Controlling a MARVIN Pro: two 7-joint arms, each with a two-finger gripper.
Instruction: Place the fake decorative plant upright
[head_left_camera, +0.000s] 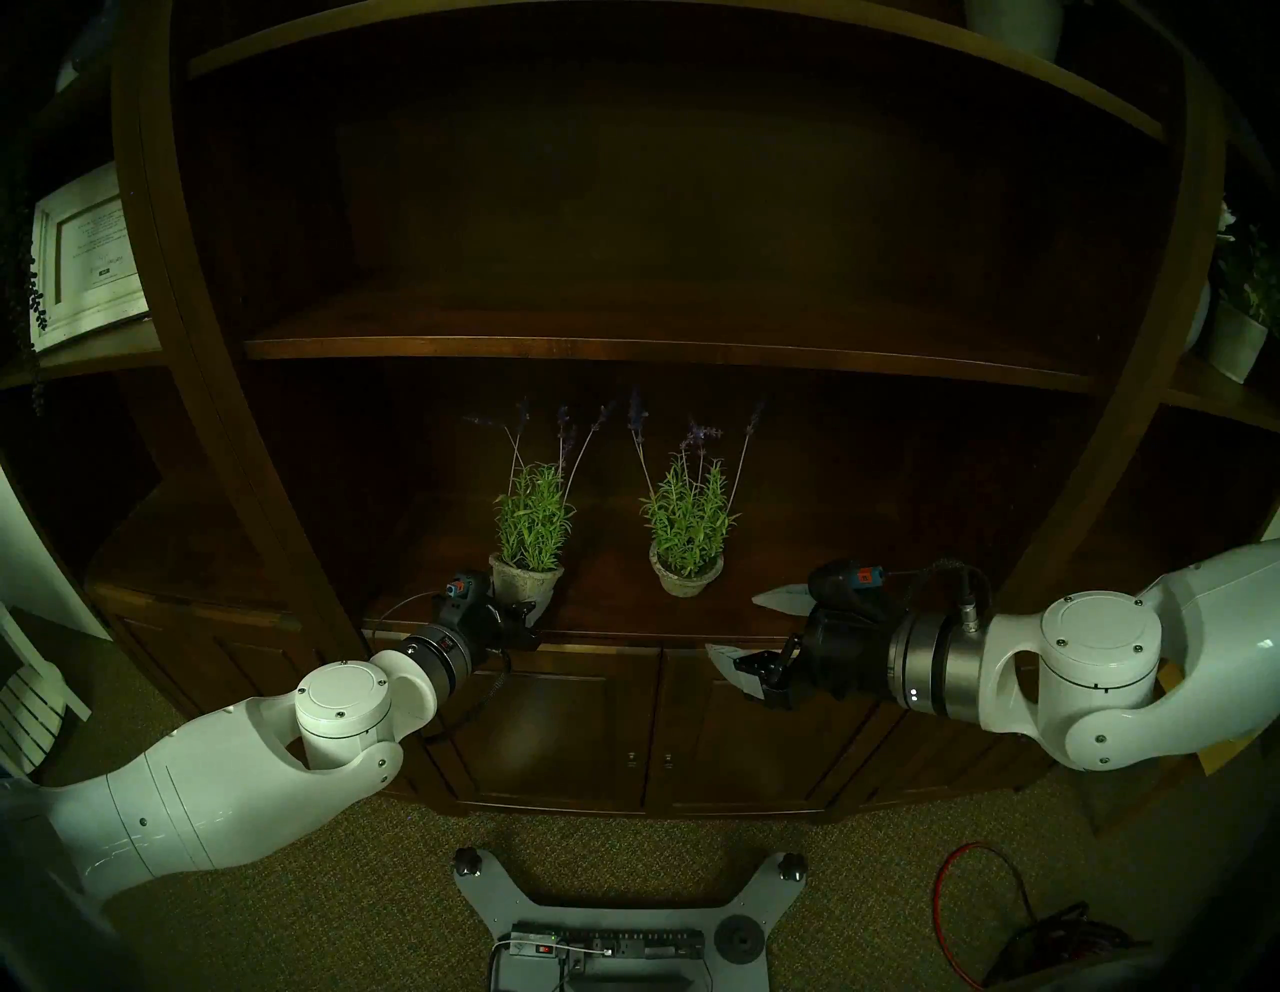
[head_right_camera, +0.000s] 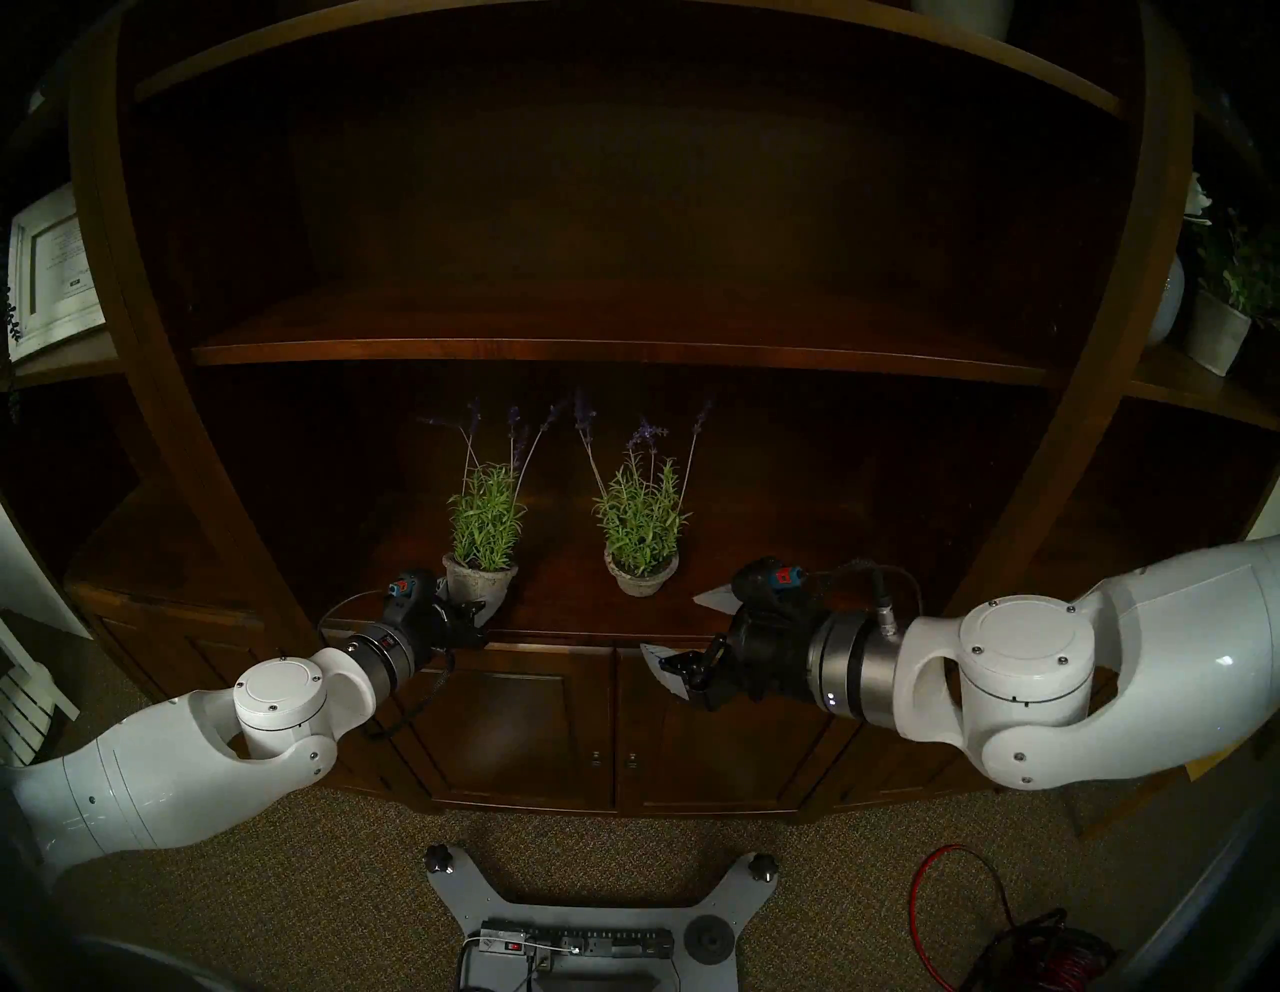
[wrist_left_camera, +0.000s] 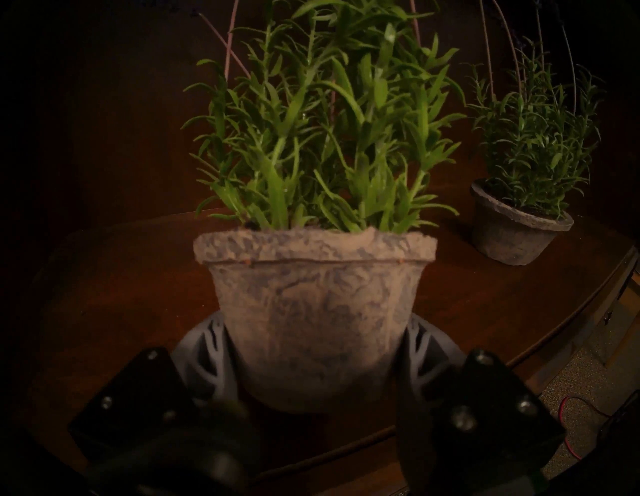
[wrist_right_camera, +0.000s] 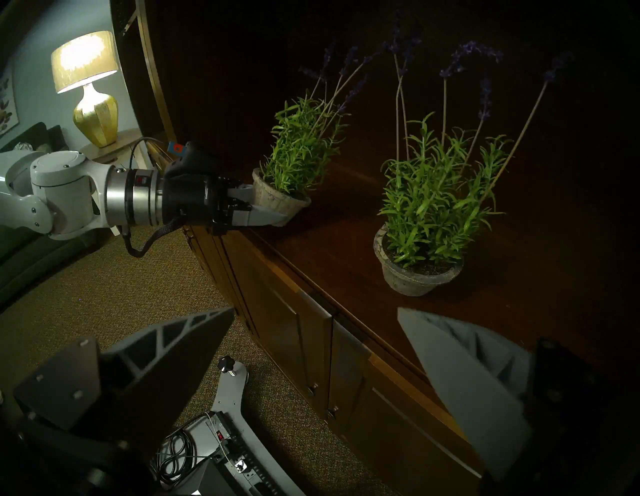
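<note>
Left gripper (wrist_right_camera: 273, 211) seemingly clamps the upright potted plant (wrist_right_camera: 287, 180) near the shelf's front edge.

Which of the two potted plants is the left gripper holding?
The left plant: the left gripper is clamped on its pot. The right plant stands free on the shelf.

Rough, mottled matt pot (wrist_left_camera: 311, 311); glossy dark wood shelf (wrist_left_camera: 485, 294); smooth glossy white arm shells (head_left_camera: 208, 796)
</note>
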